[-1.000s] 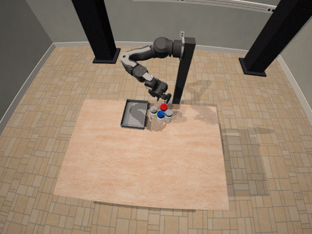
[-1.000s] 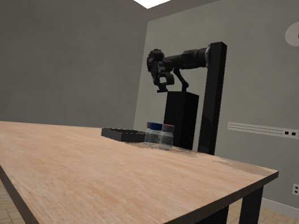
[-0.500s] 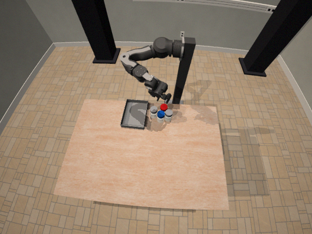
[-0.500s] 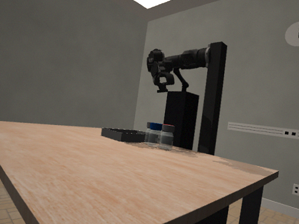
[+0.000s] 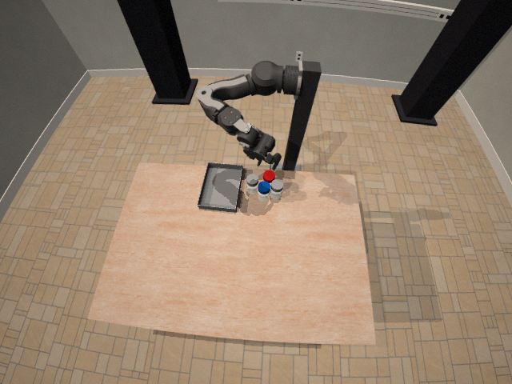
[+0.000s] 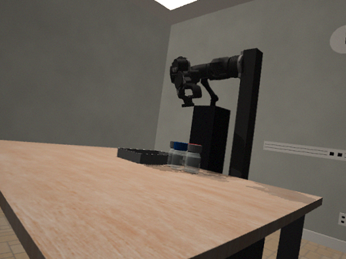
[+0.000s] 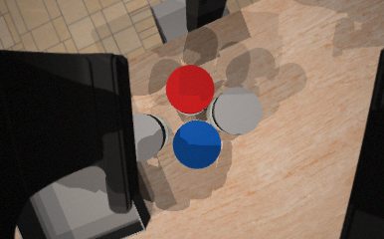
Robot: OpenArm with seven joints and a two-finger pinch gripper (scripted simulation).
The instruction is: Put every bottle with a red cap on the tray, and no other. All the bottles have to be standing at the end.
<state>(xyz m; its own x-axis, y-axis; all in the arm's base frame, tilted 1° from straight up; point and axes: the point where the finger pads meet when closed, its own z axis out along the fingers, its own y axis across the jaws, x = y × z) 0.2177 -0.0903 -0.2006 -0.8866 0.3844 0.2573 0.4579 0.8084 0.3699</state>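
Four bottles stand close together near the table's far edge. The red-capped bottle (image 5: 269,176) is the farthest back; it also shows in the wrist view (image 7: 190,90) and in the exterior view (image 6: 192,159). In front of it stands the blue-capped bottle (image 5: 263,188) (image 7: 197,144), flanked by two grey-capped bottles (image 5: 252,180) (image 5: 277,185). The dark tray (image 5: 221,186) (image 6: 143,155) lies just left of them and holds nothing. My gripper (image 5: 266,158) (image 6: 188,103) hangs well above the red-capped bottle, open and empty, with its fingers at the wrist view's edges.
The arm's black mounting post (image 5: 302,115) stands right behind the bottles at the table's far edge, with a black box (image 6: 207,137) at its foot. Two dark pillars stand on the floor further back.
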